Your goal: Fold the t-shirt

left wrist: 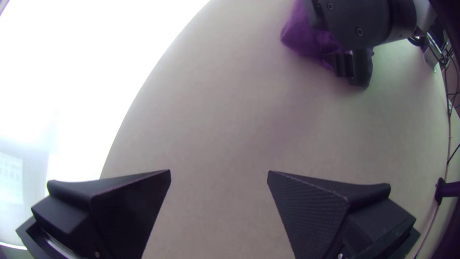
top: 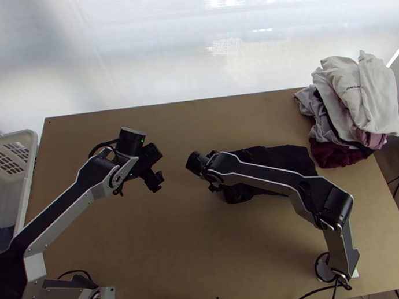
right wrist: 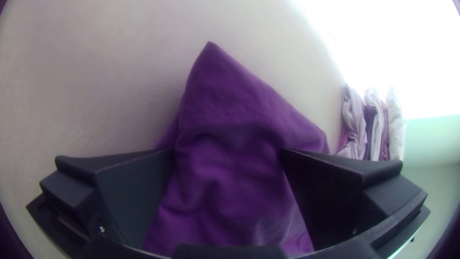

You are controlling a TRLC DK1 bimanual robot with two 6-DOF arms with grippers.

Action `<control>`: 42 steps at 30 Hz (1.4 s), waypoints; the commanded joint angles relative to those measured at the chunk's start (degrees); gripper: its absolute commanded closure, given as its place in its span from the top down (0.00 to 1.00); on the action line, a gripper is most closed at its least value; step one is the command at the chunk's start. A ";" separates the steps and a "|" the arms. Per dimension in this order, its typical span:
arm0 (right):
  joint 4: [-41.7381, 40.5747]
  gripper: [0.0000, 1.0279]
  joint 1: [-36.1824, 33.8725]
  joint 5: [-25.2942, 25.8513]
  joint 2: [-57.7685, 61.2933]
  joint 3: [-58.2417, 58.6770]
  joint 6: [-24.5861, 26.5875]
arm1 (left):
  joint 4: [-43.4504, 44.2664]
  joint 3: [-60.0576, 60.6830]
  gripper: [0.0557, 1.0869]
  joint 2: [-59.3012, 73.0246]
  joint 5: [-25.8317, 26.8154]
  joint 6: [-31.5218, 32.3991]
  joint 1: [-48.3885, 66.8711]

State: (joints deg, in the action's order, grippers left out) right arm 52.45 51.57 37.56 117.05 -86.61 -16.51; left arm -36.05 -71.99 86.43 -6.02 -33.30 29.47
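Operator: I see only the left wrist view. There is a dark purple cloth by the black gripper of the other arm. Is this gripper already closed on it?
Observer: No. In the right wrist view, the right gripper is open, its two wide black fingers well apart with the purple cloth showing between them.
Operator: Thank you. Are there also other clothes on the light wooden table?
Observer: Yes, in the top view a heaped pile of white, grey and dark red clothes lies at the far right corner.
Operator: And what stands beside the left edge?
Observer: A white plastic basket with slotted walls.
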 commanded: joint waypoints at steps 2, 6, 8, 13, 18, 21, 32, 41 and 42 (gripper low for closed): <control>-0.50 0.95 2.31 -2.49 1.16 -1.02 -1.07 | 0.19 0.97 0.95 -1.18 0.22 -1.86 -1.09; -0.50 0.67 3.01 -3.99 3.71 -0.49 -0.98 | 0.28 2.02 0.95 -1.88 0.22 -2.30 -1.17; -0.50 0.53 2.92 -3.99 4.94 -0.49 -0.71 | 0.46 2.82 0.95 -2.32 0.22 -2.74 -1.52; -0.77 0.25 2.22 -5.22 5.90 0.65 0.87 | 0.63 3.69 0.95 -2.85 0.66 -4.05 -2.76; -2.61 0.07 -0.24 -11.19 6.08 3.29 4.56 | 0.90 3.78 0.95 -2.85 1.10 -4.93 -3.37; -2.17 0.03 -1.47 -14.18 4.76 4.43 6.58 | 0.98 3.78 0.95 -2.85 1.28 -5.02 -3.37; 0.55 0.03 0.11 -27.89 -7.98 15.15 15.19 | 1.86 4.66 0.95 -1.88 1.45 -5.64 -1.26; 0.73 0.03 11.18 -33.96 -18.00 21.92 18.89 | 2.92 4.93 0.95 0.23 1.45 -5.81 1.29; 0.90 0.03 12.15 -34.75 -18.88 22.01 19.06 | 3.01 5.01 0.95 0.31 1.45 -5.90 1.55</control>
State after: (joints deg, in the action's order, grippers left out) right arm 54.54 57.21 6.42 105.19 -67.83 0.16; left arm -33.67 -67.26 85.69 -4.49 -39.07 29.34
